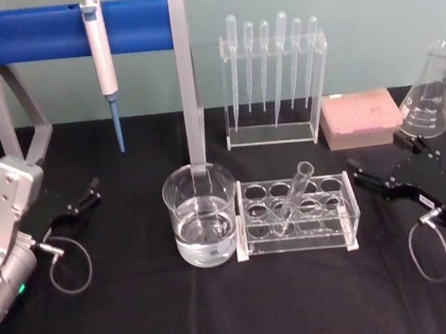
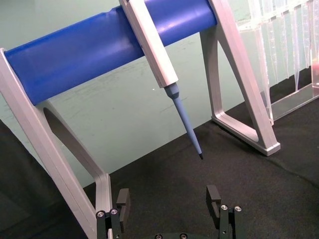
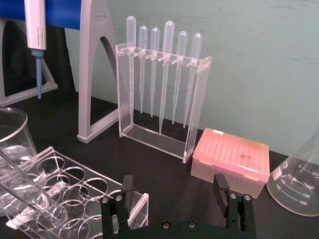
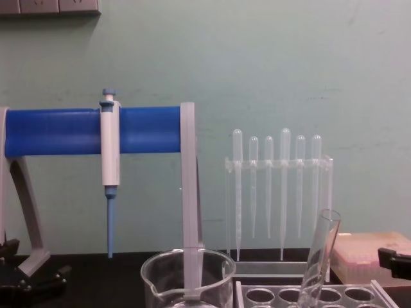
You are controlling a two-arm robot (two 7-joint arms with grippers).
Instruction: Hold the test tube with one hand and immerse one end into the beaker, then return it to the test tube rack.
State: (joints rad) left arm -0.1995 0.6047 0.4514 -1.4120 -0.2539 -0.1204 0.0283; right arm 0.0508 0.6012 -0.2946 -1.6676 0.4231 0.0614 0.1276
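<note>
The test tube (image 1: 295, 193) is clear glass and leans in the clear rack (image 1: 343, 217), open end up; the chest view shows the test tube (image 4: 319, 256) tilted to the right. The beaker (image 1: 201, 214) stands just left of the rack with clear liquid in it, and its spouted rim shows on the beaker (image 4: 186, 276) in the chest view. My right gripper (image 1: 381, 165) hovers low to the right of the rack, open and empty. In the right wrist view the right gripper (image 3: 174, 191) faces the pipette rack and the pink tip box. My left gripper (image 1: 82, 199) rests open at the far left, and the left gripper (image 2: 168, 201) holds nothing.
A blue-barred stand (image 1: 68, 31) with a hanging pipettor (image 1: 100, 52) stands behind the beaker. A pipette rack (image 1: 273, 79), a pink tip box (image 1: 359, 117) and a conical flask (image 1: 428, 97) line the back right. Black cloth covers the table.
</note>
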